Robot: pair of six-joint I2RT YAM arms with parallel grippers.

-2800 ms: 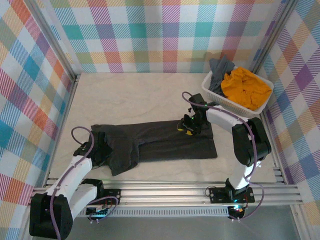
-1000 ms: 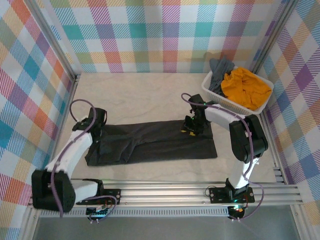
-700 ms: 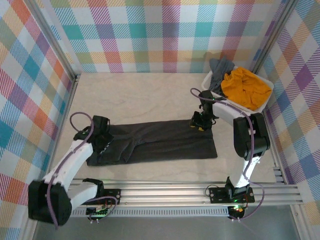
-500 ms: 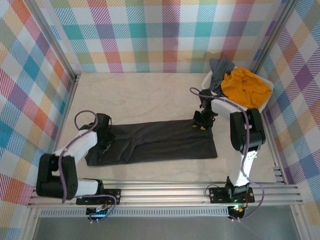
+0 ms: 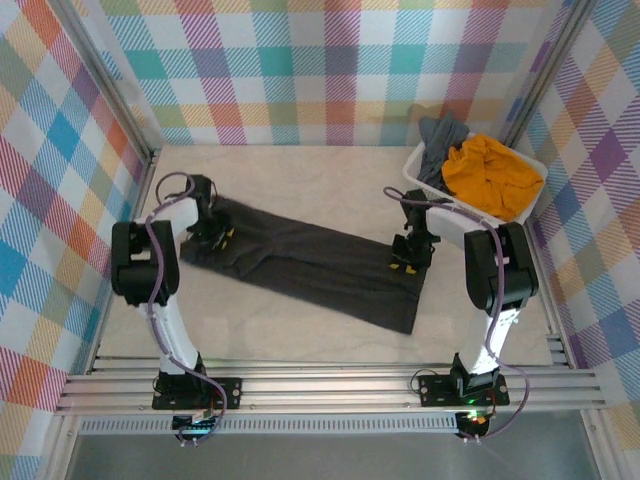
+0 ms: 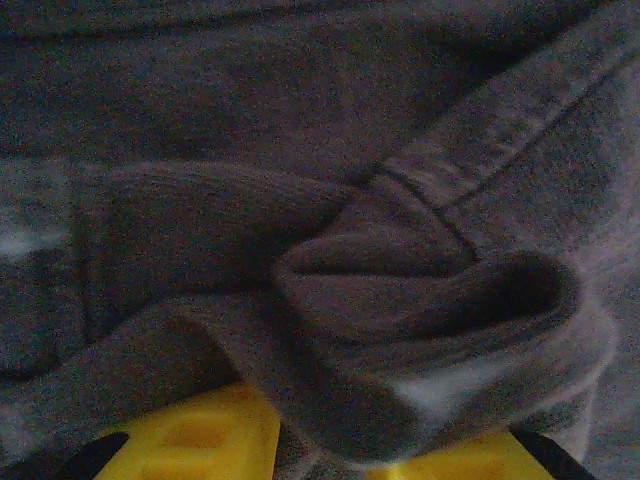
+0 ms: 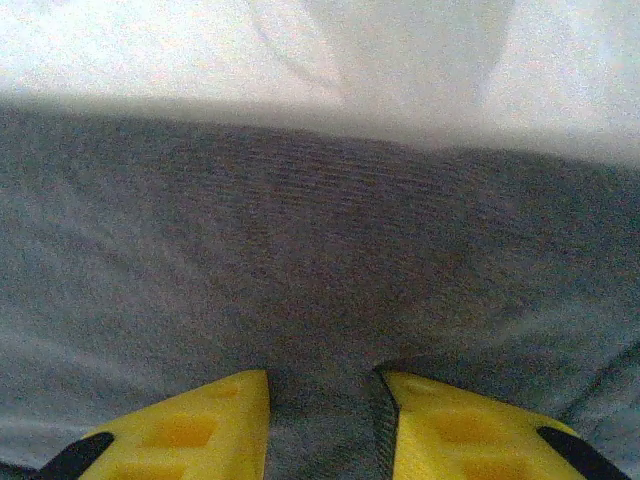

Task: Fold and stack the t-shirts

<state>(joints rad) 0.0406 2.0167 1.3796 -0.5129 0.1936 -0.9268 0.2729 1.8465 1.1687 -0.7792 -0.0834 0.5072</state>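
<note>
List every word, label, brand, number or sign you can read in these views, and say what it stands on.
None: no word, label, brand, number or sign can be read.
The dark charcoal t-shirt is plain cloth, with no print or tag showing.
The mustard-orange t-shirt, slate grey t-shirt and white basket bear no lettering.
The yellow fingers of the right hand are unmarked.
</note>
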